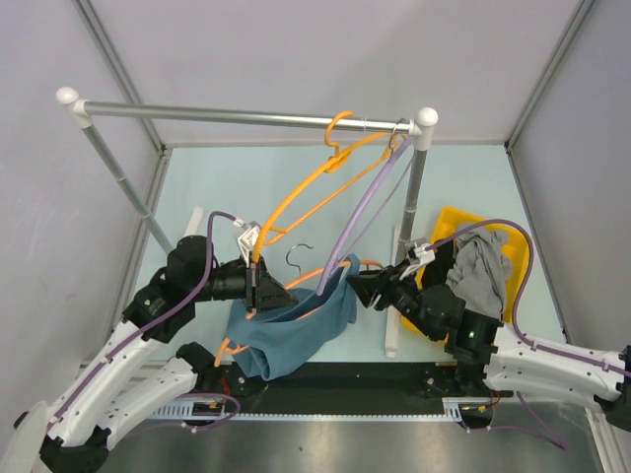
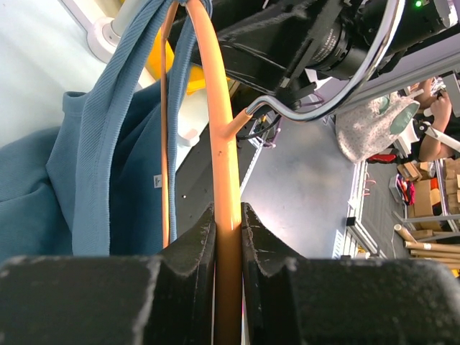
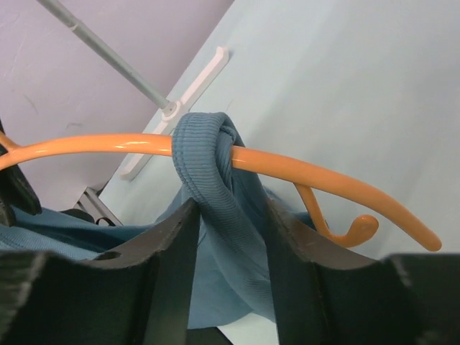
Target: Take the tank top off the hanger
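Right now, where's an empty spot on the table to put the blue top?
Bare pale-blue table shows at the back left, between the slanted silver post and the orange plastic hanger on the rail. Another bare strip lies behind the yellow plastic bin. The near middle is crowded: the left gripper, the right gripper and the blue ribbed tank top fill it.

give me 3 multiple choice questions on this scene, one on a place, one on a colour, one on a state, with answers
1. Where is the grey cloth?
A on the rail
B in the yellow bin
C on the table

2. What colour is the tank top?
A blue
B red
C white

3. The left gripper is
A open and empty
B shut on the hanger
C shut on the rail

Answers: 1 B, it lies in the bin at the right; 2 A, blue fabric drapes off the hanger; 3 B, it pinches the hanger's bar.
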Available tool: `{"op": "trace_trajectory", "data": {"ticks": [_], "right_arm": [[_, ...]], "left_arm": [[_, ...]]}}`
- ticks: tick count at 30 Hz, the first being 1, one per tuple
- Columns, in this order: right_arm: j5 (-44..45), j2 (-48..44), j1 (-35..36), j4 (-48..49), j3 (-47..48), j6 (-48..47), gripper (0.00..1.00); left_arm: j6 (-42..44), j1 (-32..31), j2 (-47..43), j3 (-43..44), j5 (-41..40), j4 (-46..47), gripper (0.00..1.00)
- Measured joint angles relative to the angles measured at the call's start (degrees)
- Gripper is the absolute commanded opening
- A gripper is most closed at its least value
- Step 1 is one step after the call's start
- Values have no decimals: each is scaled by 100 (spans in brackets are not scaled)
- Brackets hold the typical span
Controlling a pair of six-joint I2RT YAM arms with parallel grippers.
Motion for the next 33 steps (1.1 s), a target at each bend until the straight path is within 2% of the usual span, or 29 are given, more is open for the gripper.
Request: {"op": "trace_trajectory", "data": {"ticks": [1, 2, 4, 5, 6, 12, 22, 26, 33], "right_arm": [[11, 61, -7, 7, 0, 24, 34], [13, 109, -13, 4, 2, 35, 24], [28, 214, -33, -2, 2, 103, 14], [35, 238, -42, -15, 2, 142, 3], [37, 247, -52, -24, 4, 162, 0], [192, 170, -210, -376, 116, 389, 0], [570, -101, -1115, -2179, 643, 1058, 0], [422, -409, -1526, -2754, 610, 1290, 0], [-28, -702, -1650, -2953, 378, 1478, 0]], "left_arm": [[0, 0, 2, -11, 0, 0, 0], [0, 0, 2, -17, 0, -2, 0], [-2, 0, 0, -33, 0, -4, 0], [0, 0, 2, -33, 0, -2, 0], [0, 0, 0, -33, -2, -4, 0], [17, 0, -76, -33, -90, -114, 0], [31, 0, -350, -33, -439, -363, 0], [66, 0, -511, -9, -796, -514, 0], [66, 0, -837, 153, -1342, -767, 0]]}}
